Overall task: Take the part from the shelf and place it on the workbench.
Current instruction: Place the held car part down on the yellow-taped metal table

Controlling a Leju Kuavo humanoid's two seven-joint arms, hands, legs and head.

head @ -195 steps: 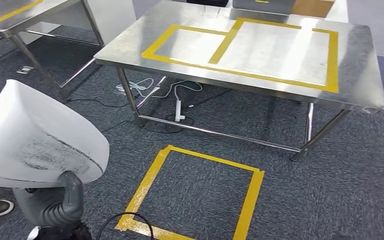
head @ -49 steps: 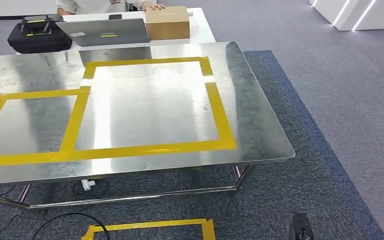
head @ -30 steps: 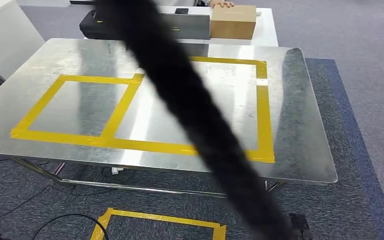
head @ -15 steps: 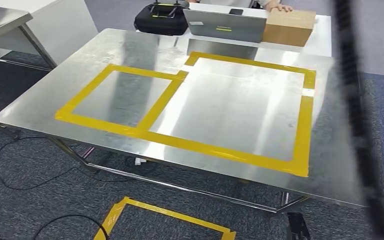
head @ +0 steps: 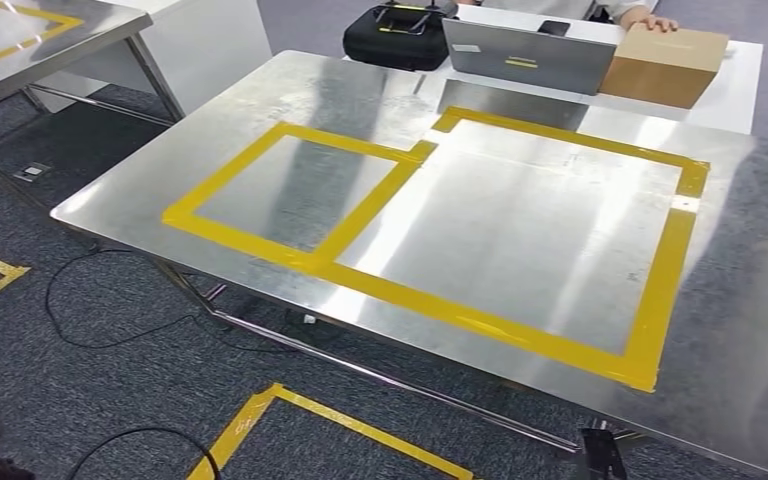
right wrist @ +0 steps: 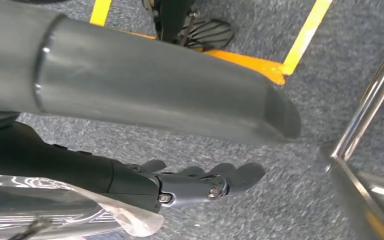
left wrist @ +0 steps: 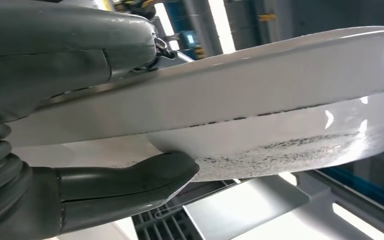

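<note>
In the left wrist view my left hand (left wrist: pixel 65 125) grips the part (left wrist: pixel 280 95), a large white curved shell with a dark speckled patch. The thumb lies under its rim and the fingers press on top. The workbench (head: pixel 750 300) is a steel table ahead of me in the head view. Yellow tape marks a small square (head: pixel 260 150) on its left and a larger one (head: pixel 660 290) on its right; both squares are bare. My right hand (right wrist: pixel 190 150) hangs over the carpet, thumb and fingers apart, holding nothing.
Behind the bench a white table carries a black case (head: pixel 400 25), a grey laptop (head: pixel 525 50) and a cardboard box (head: pixel 665 65) under a person's hand (head: pixel 650 20). A second steel table (head: pixel 20 45) stands far left. Floor tape (head: pixel 260 415) and cables (head: pixel 90 300) lie below.
The camera has swung left, so the workbench sits further right in the picture. The dark blurred streak that crossed the earlier pictures is gone.
</note>
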